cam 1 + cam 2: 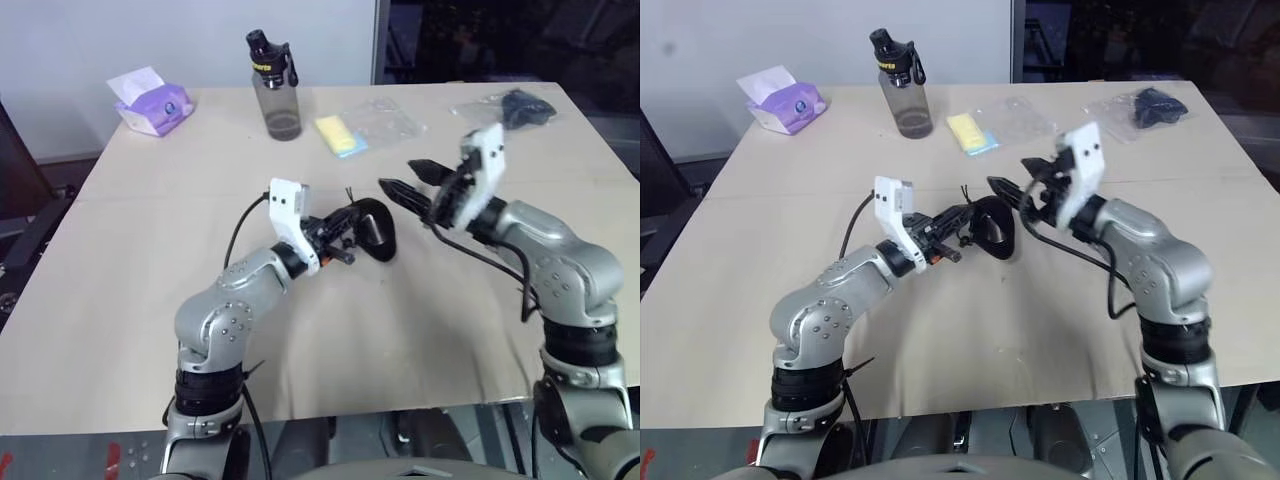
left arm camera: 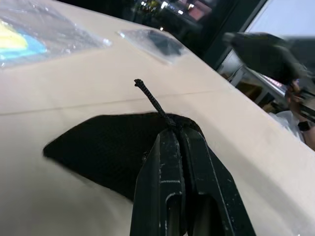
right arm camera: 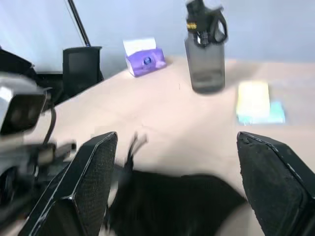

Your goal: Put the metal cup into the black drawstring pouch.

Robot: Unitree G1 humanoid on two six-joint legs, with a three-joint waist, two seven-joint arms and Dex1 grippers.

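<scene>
The black drawstring pouch [image 1: 375, 228] is held up over the middle of the table. My left gripper [image 1: 340, 243] is shut on the pouch's edge by the cord [image 2: 150, 98], which sticks out past the fingertips. My right gripper [image 1: 412, 182] hovers open just above and to the right of the pouch, its wide-apart pads [image 3: 93, 167] with nothing between them. In the right wrist view the pouch [image 3: 172, 201] sits below the open fingers. The metal cup shows in part as a silvery gleam in the pouch.
A grey water bottle [image 1: 275, 90] with a black cap stands at the back. A purple tissue box [image 1: 152, 105] sits back left. A yellow item in clear plastic [image 1: 342, 135] lies behind the pouch. A dark item in a clear bag [image 1: 520, 108] lies back right.
</scene>
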